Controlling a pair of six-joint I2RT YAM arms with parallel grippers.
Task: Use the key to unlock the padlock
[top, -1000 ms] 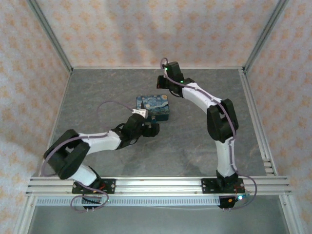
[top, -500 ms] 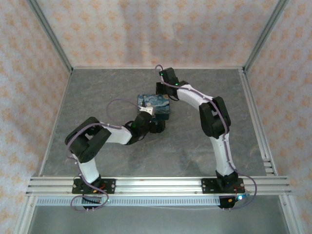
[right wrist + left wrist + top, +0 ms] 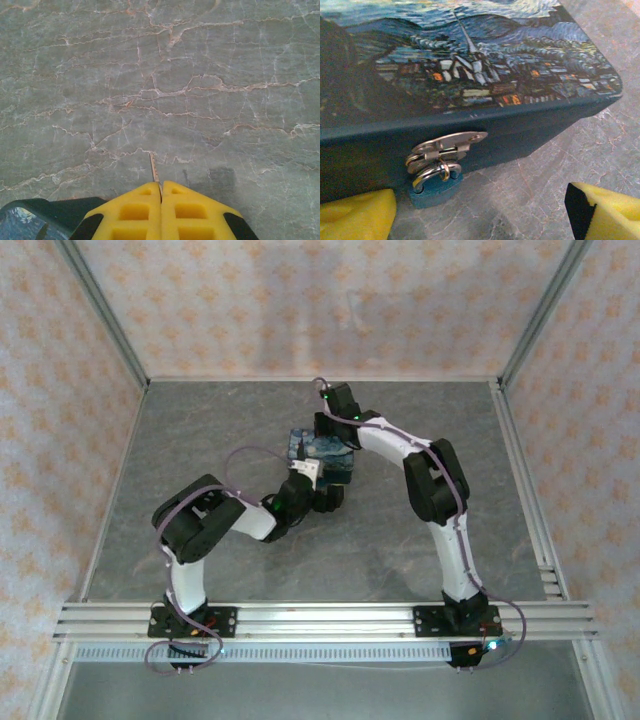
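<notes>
Fingers (image 3: 135, 210) of the right gripper (image 3: 161, 192) are pressed tight together on the key (image 3: 153, 169), a thin pale sliver that sticks straight out from between the tips, its long axis in line with the gripper and pointing at bare bench (image 3: 210, 75). A corner of the starry-print tin (image 3: 30, 220) sits just beside this gripper, on its lower left in the wrist view. From above, the right gripper hangs at the tin's far edge. The padlock (image 3: 436, 187), a small blue body with a silvery shackle, hangs from the hasp (image 3: 447, 145) on the tin's near wall, its body resting on the bench. That wall faces the left gripper (image 3: 480, 217), which stands wide open and empty, low on the bench, with the padlock just ahead and toward its left finger. So the left arm is the nearer to the padlock, while the key has the whole tin between it and the lock. I cannot tell where the keyhole faces.
</notes>
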